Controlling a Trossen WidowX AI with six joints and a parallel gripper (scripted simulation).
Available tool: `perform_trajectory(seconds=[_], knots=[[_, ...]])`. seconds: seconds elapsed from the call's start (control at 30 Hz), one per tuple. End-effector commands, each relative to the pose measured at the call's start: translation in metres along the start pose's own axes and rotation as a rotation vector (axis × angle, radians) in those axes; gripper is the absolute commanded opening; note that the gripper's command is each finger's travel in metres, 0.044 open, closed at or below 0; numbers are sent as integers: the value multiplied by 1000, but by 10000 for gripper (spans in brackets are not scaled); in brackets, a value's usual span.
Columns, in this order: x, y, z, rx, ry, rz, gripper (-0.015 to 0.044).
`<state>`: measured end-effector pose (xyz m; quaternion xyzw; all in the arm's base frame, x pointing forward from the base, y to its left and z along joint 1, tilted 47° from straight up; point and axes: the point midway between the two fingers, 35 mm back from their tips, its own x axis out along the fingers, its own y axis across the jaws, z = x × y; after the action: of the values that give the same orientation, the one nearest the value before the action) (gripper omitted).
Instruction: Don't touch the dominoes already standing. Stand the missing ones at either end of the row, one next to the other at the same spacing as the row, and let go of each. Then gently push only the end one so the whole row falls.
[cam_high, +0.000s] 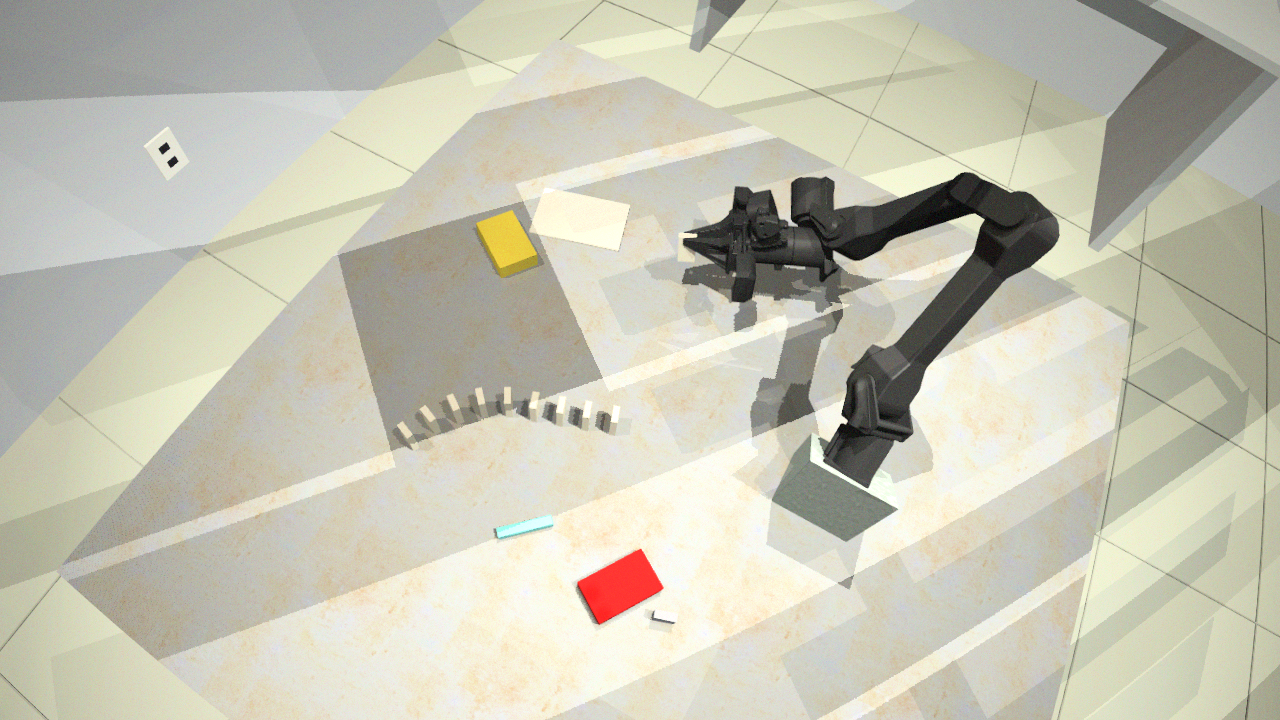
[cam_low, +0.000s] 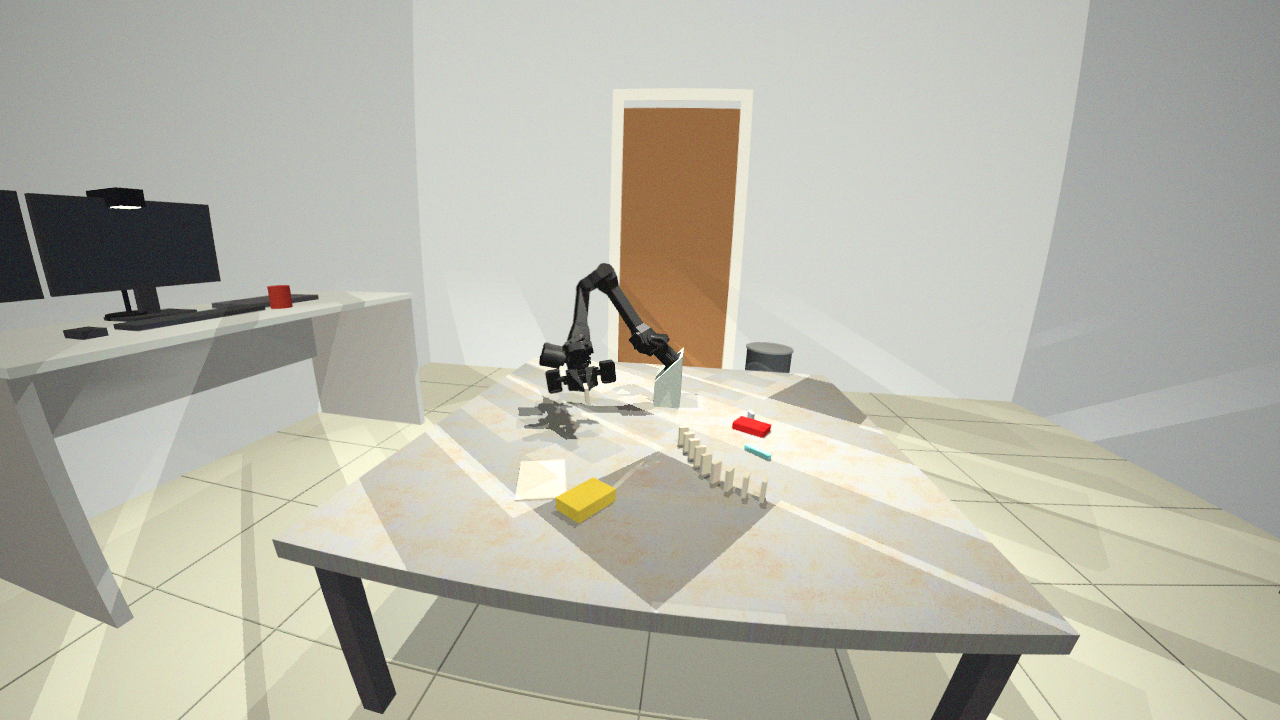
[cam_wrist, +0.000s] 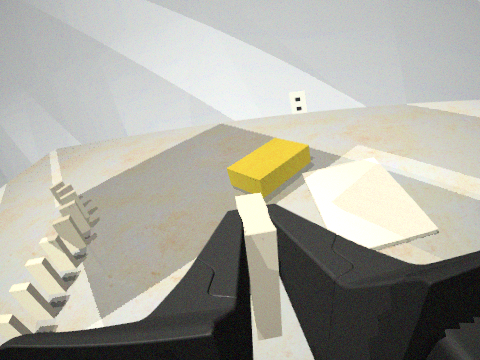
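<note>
My claw (cam_high: 687, 243) (cam_low: 587, 388) (cam_wrist: 252, 219) is pinched on a domino (cam_high: 686, 247) (cam_low: 587, 394) (cam_wrist: 262, 270), long axis roughly upright, maybe a bit tilted, hard to tell. Standing row (cam_high: 534, 406) (cam_low: 705, 465) (cam_wrist: 67, 232) lies well off to the wrist view's left; next move probably goes that way, to the row's near end, without brushing it.

Row dominoes (cam_high: 507, 401) (cam_low: 716, 474) (cam_wrist: 68, 233): cream
Held domino (cam_high: 686, 247) (cam_low: 587, 394) (cam_wrist: 262, 275): cream
Gripper (cam_high: 687, 241) (cam_low: 587, 390) (cam_wrist: 252, 219): black
Block near the sheet (cam_high: 506, 243) (cam_low: 585, 499) (cam_wrist: 269, 165): plain yellow
Sheet (cam_high: 580, 219) (cam_low: 541, 480) (cam_wrist: 372, 205): off-white
Flat box (cam_high: 620, 586) (cam_low: 750, 426): plain red
Thin bar (cam_high: 524, 527) (cam_low: 757, 452): turquoise
Tabletop (cam_high: 295, 573) (cam_low: 859, 573) (cam_wrist: 150, 260): pale grey, mottled orange-tan
Door (cam_low: 680, 223): brown
</note>
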<state>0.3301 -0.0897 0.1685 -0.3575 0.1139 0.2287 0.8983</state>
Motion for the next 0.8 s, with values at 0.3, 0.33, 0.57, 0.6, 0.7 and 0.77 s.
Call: perform_trajectory(seconds=[0.3, 0.33, 0.57, 0.6, 0.7, 0.77], knots=[[-18, 5, 8, -128, -117, -45, 27], [-18, 5, 8, -128, -117, -45, 27], [-18, 5, 8, -128, -117, -45, 27], [-18, 5, 8, -128, -117, -45, 27], [-18, 5, 8, -128, -117, -45, 27], [-18, 5, 7, -128, -117, -45, 27]])
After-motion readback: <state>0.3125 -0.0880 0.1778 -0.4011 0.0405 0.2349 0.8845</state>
